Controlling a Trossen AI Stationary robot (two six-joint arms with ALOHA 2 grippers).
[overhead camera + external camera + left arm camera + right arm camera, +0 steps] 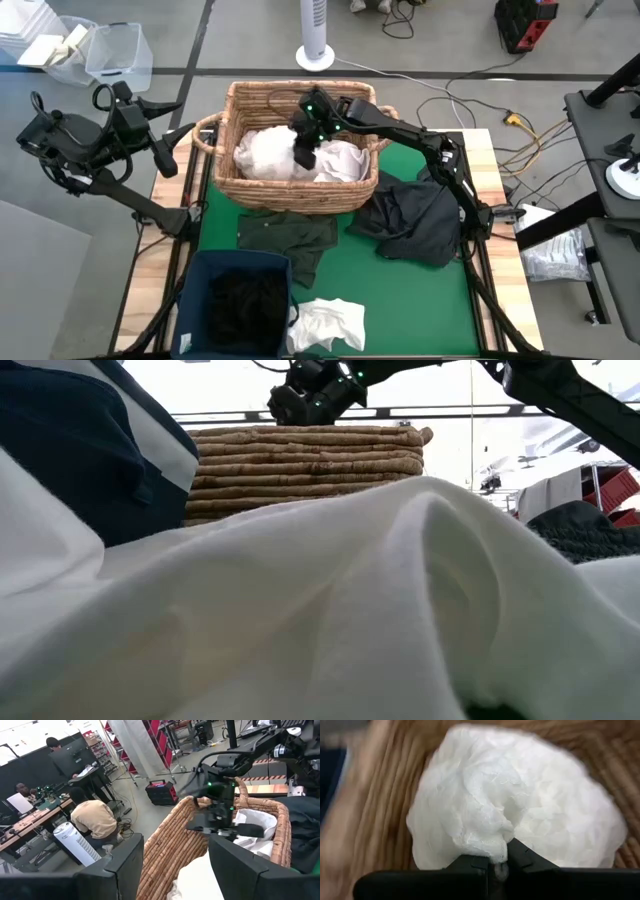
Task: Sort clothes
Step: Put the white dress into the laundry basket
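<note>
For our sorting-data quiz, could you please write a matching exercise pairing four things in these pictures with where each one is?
Things:
1. white garment
2. dark grey garment
3. right gripper
4. left gripper

Places:
A. off the table's left edge, beside the basket's handle
B. on the green mat, right of the wicker basket
C. over the basket, shut on white cloth
D. inside the basket

Pairs: 1-D, 2-B, 3-C, 4-A

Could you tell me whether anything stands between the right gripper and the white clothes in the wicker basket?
Nothing visible does. The right gripper is over the wicker basket, its fingers shut on a fold of the white garment. The left gripper waits off the table's left edge, open.
</note>
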